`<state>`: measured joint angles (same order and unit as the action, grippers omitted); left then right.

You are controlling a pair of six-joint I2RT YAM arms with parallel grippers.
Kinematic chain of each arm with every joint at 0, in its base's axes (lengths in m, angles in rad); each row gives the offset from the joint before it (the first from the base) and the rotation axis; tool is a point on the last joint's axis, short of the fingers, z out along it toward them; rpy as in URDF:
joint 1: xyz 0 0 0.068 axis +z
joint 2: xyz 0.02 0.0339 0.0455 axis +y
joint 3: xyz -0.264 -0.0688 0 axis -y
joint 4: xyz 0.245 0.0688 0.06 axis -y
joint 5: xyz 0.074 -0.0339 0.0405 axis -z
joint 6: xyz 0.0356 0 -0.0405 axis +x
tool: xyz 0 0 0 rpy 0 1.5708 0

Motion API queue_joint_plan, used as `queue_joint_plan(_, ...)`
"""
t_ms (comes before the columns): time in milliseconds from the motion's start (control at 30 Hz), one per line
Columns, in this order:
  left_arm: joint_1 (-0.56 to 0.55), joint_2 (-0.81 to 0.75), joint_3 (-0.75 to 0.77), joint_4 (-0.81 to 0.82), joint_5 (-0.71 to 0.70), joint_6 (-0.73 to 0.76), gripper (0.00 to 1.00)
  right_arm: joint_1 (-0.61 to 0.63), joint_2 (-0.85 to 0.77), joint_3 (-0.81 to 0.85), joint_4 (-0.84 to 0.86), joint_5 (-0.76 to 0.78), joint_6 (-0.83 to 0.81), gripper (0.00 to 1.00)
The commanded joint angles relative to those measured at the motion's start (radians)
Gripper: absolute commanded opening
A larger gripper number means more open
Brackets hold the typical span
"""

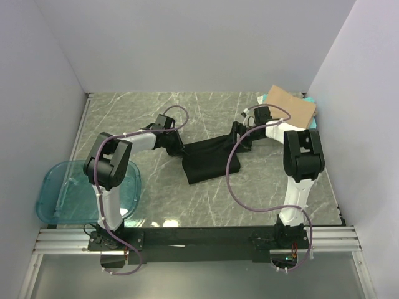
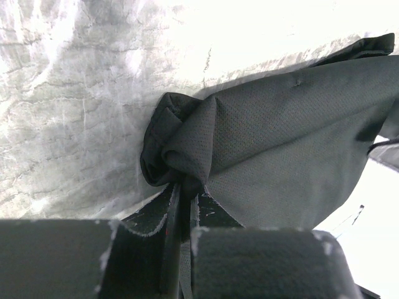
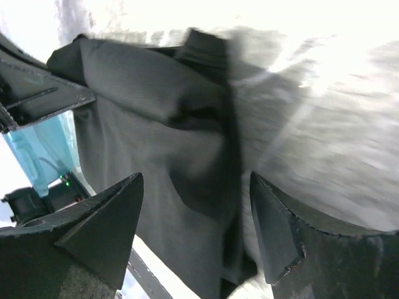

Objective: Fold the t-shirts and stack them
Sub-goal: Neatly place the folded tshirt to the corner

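A black t-shirt [image 1: 209,159] lies folded on the marble table [image 1: 162,205] between my two grippers. My left gripper [image 1: 176,147] is shut on its left edge; in the left wrist view the cloth [image 2: 274,149] bunches out of the closed gripper [image 2: 185,194]. My right gripper [image 1: 241,132] is open over the shirt's right end. In the right wrist view the gripper [image 3: 196,205] stands with jaws wide apart above the black cloth [image 3: 162,131], not holding it. A tan folded shirt [image 1: 292,104] lies on a teal one [image 1: 312,103] at the back right.
A clear teal plastic bin [image 1: 62,193] overhangs the table's left front edge beside the left arm. White walls enclose the table on three sides. The purple cables [image 1: 234,180] loop over the table near the right arm.
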<state>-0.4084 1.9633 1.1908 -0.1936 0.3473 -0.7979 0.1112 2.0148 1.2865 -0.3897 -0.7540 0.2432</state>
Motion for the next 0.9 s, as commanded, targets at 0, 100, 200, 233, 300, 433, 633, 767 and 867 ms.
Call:
queue_joint_plan(0,-0.007,0.032,-0.016,-0.018,-0.014,0.031,0.0,0.054,0.053,0.005,0.008,0.024,-0.025,0.75)
queue_joint_plan(100,-0.006,0.034,-0.017,-0.015,-0.01,0.031,0.0,0.074,0.062,0.007,0.017,0.041,-0.016,0.72)
queue_joint_plan(200,-0.007,0.032,-0.017,-0.01,-0.007,0.031,0.0,0.082,0.068,0.01,0.026,0.053,-0.001,0.62)
queue_joint_plan(233,-0.006,0.032,-0.02,-0.007,-0.004,0.031,0.0,0.087,0.07,0.016,0.029,0.067,0.004,0.52)
queue_joint_plan(300,-0.007,0.031,-0.022,-0.003,0.004,0.032,0.0,0.094,0.067,0.028,0.035,0.085,0.01,0.42)
queue_joint_plan(433,-0.006,0.023,-0.014,-0.007,0.012,0.032,0.05,0.12,0.056,0.077,0.014,0.152,0.01,0.03)
queue_joint_plan(633,-0.004,-0.041,0.019,-0.053,-0.021,0.029,0.53,0.119,0.016,0.178,-0.058,0.245,-0.021,0.0)
queue_joint_plan(767,0.005,-0.087,0.044,-0.095,-0.042,0.035,0.72,0.11,0.015,0.29,-0.193,0.378,-0.085,0.0)
queue_joint_plan(867,0.01,-0.125,0.046,-0.104,-0.047,0.037,0.77,0.107,0.036,0.396,-0.3,0.47,-0.126,0.0)
